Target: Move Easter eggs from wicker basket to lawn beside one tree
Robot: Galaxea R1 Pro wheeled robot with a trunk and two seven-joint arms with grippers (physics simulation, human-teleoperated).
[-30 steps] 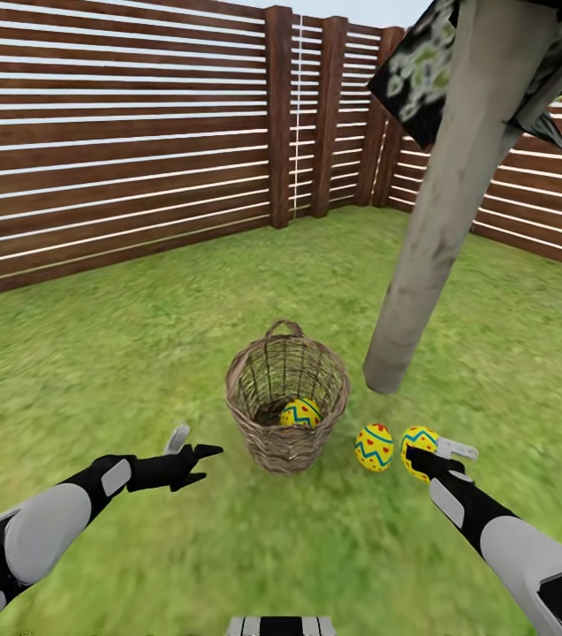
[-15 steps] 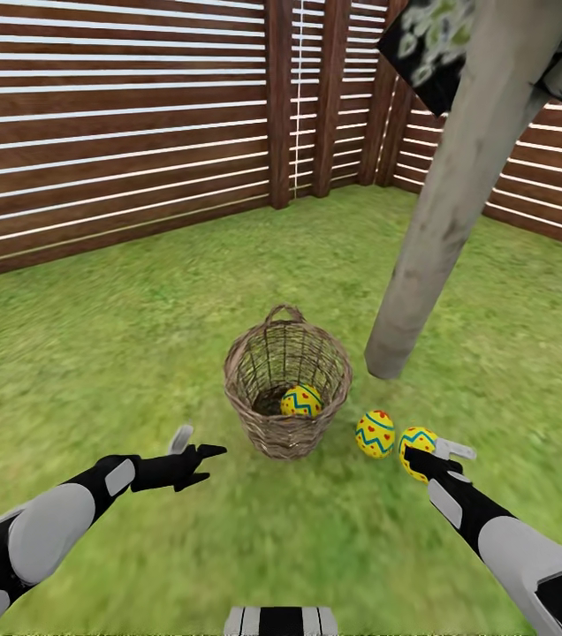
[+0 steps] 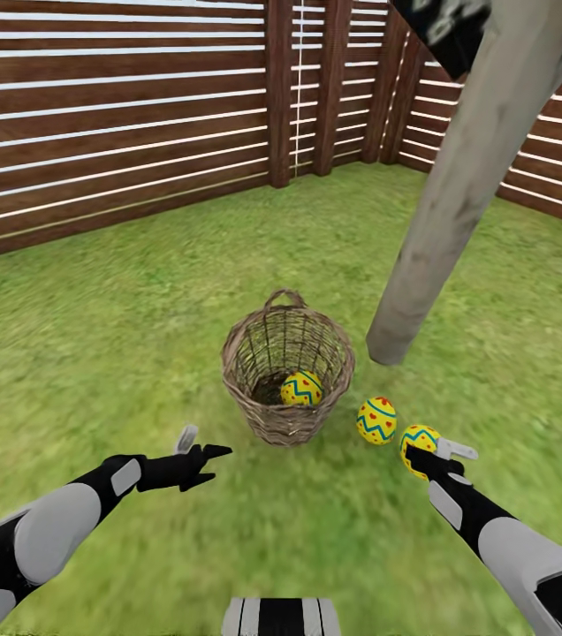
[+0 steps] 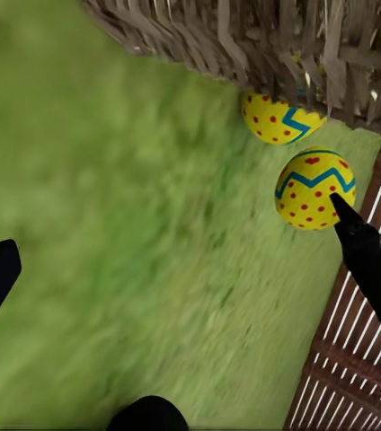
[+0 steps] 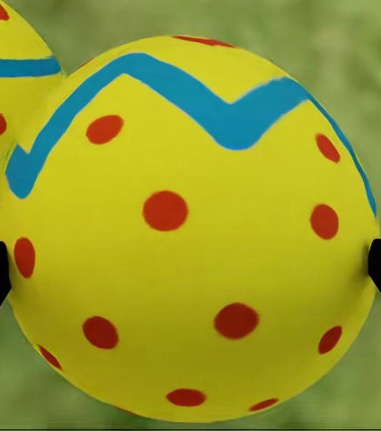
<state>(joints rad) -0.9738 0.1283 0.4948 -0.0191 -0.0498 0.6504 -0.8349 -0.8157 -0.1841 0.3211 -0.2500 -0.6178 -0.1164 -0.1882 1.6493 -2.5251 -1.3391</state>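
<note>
Camera dipped since earlier; things unmoved except the held egg. One egg (image 3: pixel 301 389) left in the wicker basket (image 3: pixel 288 424), mid-frame. Zigzag egg (image 3: pixel 376 420) lies on the lawn (image 3: pixel 95 336) near the tree (image 3: pixel 458 203). Right gripper (image 3: pixel 422 450) clamps a dotted egg (image 3: pixel 418 440), lower right. Left gripper (image 3: pixel 200 449) spread wide, empty.

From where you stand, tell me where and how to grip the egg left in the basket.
Come straight down through the open rim of the wicker basket and close the left tool across the egg at its widest middle. The woven walls block any side approach; it lies low against the near wall.
</note>
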